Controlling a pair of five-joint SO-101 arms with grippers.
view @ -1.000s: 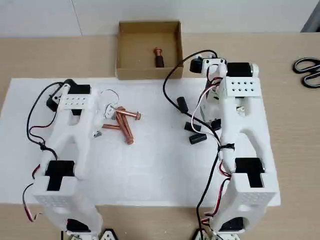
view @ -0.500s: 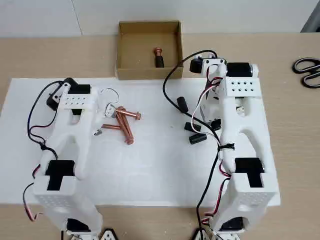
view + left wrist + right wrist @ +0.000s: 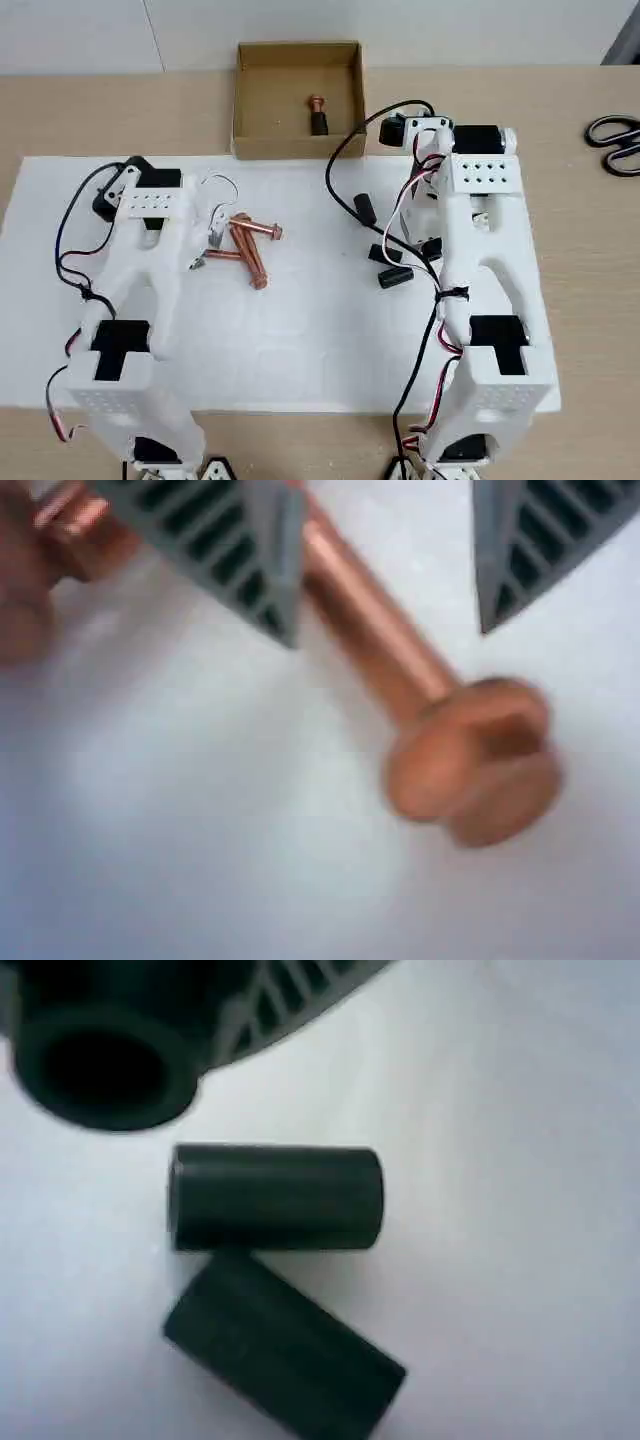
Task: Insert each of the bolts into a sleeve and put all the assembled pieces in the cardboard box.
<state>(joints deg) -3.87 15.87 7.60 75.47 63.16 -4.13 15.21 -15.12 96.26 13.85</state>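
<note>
White foam sheet (image 3: 300, 330) on wooden table (image 3: 560, 100), brown cardboard box (image 3: 262, 100) at the sheet's far edge. In the last second my left gripper (image 3: 387, 620) dropped onto the pile near-left of the box. Its jaws are apart, straddling the shank of a copper-coloured metal bolt (image 3: 470, 760), not clamped yet, so I'd say the pick is next. Near-right of the box, my right gripper (image 3: 428, 243) hasn't moved and looks closed on a black cylindrical sleeve (image 3: 100, 1060). Count: four loose bolts, one assembled piece (image 3: 317, 113) in the box, two lying sleeves, first (image 3: 275, 1198) and second (image 3: 285, 1355), and a probable third sleeve (image 3: 365, 208) nearer the box.
</note>
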